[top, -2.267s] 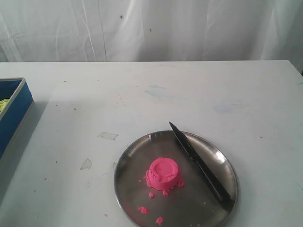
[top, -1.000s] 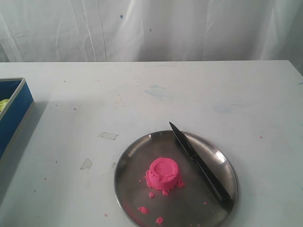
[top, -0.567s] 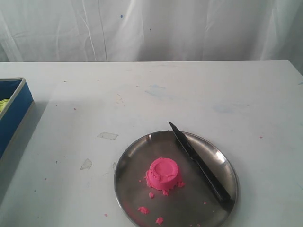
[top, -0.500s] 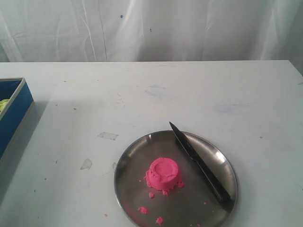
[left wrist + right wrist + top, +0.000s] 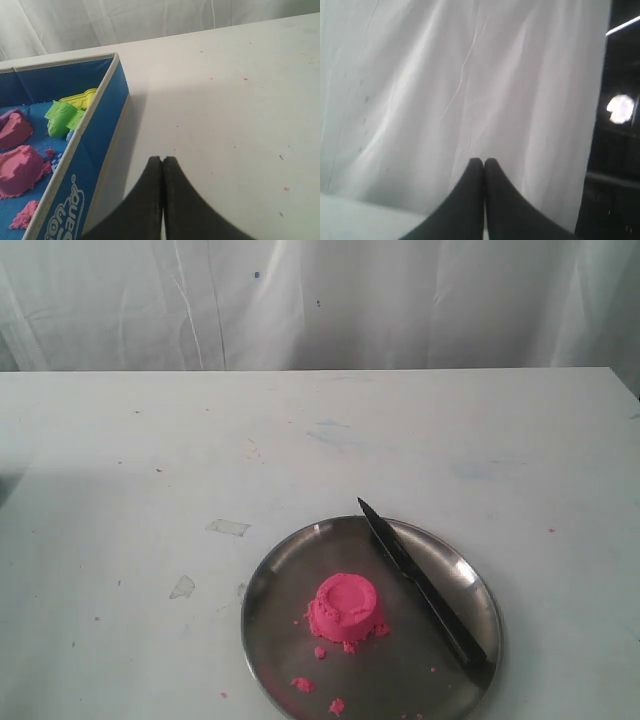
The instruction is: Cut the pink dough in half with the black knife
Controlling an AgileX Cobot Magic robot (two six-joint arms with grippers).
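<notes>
The left black gripper is seen shut and empty over the white table, beside a blue cardboard box. The right black gripper is likewise shut and empty, before a white curtain. The long all-black knife lies on the right of the round steel plate, tip far-left, handle near-right. It lies just right of the bright pink moulded dough mound, not touching it. Both are unmoved; the box is gone from the exterior view's left edge.
</notes>
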